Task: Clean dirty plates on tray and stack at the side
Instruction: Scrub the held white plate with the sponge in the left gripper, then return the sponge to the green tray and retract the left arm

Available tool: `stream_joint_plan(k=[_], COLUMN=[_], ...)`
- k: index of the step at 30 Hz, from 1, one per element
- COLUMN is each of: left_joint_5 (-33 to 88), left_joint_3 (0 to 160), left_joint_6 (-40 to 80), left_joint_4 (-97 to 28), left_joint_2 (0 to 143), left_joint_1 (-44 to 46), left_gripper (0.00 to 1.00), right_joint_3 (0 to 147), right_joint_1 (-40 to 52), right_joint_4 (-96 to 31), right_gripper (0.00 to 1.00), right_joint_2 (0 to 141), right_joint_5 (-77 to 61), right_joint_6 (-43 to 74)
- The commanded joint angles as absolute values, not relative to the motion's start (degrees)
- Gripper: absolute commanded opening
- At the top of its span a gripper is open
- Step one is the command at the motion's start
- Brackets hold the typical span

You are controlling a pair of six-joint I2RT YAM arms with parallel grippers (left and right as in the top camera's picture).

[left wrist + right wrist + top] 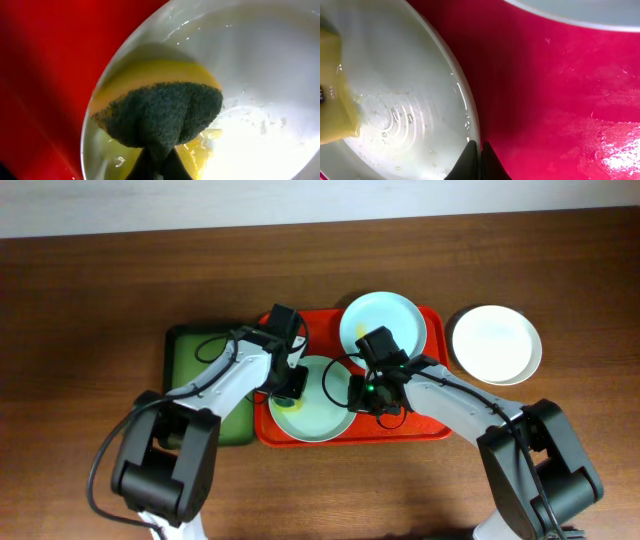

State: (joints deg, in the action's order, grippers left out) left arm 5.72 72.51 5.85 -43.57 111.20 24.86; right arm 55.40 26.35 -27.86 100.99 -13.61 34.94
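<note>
A pale mint-blue plate [318,412] lies at the front left of the red tray [432,426]. My left gripper [290,383] is shut on a yellow and dark green sponge [160,110] and presses it on this plate [260,75], where a wet yellow smear [200,150] shows. My right gripper [362,396] is shut on the plate's right rim [470,115], fingertips [479,150] pinching it. A second mint-blue plate [382,325] lies at the back of the tray. A white plate [495,345] sits on the table right of the tray.
A dark green tray [195,370] lies left of the red tray, partly under my left arm. In the right wrist view the red tray floor [560,100] lies right of the gripped rim and the second plate's edge [580,10] is at the top.
</note>
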Motion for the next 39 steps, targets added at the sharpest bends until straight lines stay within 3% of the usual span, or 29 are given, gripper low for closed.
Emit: stream_joint_plan(k=[1,4,7,10,18,24,26,32,39], left_joint_5=[13.19,24.32,22.15,12.16,12.23,29.82,28.82,8.99,6.15], left_joint_3=[73.12,75.96,77.91,77.32,63.51,65.36,70.08,73.32,68.31], left_joint_6=[6.74,6.11,6.13,6.37,9.52,9.56,9.3,9.37,9.41], left_joint_4=[-43.55,-44.64,-44.8,-45.91,-35.57,-34.11,-38.28,-44.97,-40.56], left_joint_2=[115.42,112.22,107.61,106.17,109.43,110.48,108.25,99.72,106.02], left_joint_1=[25.19,24.01,20.69,19.38,22.0,25.71,24.56,23.57,23.59], left_gripper=[0.0,0.0,0.0,0.0,0.0,0.0,0.0,0.0,0.0], right_joint_3=[55.72,55.72,55.72,55.72,55.72,55.72,55.72,55.72,55.72], right_joint_1=[26.63,26.63,26.63,26.63,26.63,26.63,26.63,26.63,26.63], right_joint_4=[-28.25,-28.25,-28.27,-28.25,-28.23,-28.23,-28.23,-28.23,-28.08], right_gripper=[0.04,0.04,0.04,0.04,0.04,0.04,0.04,0.04,0.04], right_joint_2=[101.32,101.32,101.32,101.32,101.32,101.32,101.32,101.32,101.32], right_joint_5=[-13.06,-13.04,-13.04,-13.04,-12.91,-12.88,-12.88,-12.88,-12.88], right_joint_6=[35.0,35.0,34.98,35.0,35.0,35.0,35.0,35.0,35.0])
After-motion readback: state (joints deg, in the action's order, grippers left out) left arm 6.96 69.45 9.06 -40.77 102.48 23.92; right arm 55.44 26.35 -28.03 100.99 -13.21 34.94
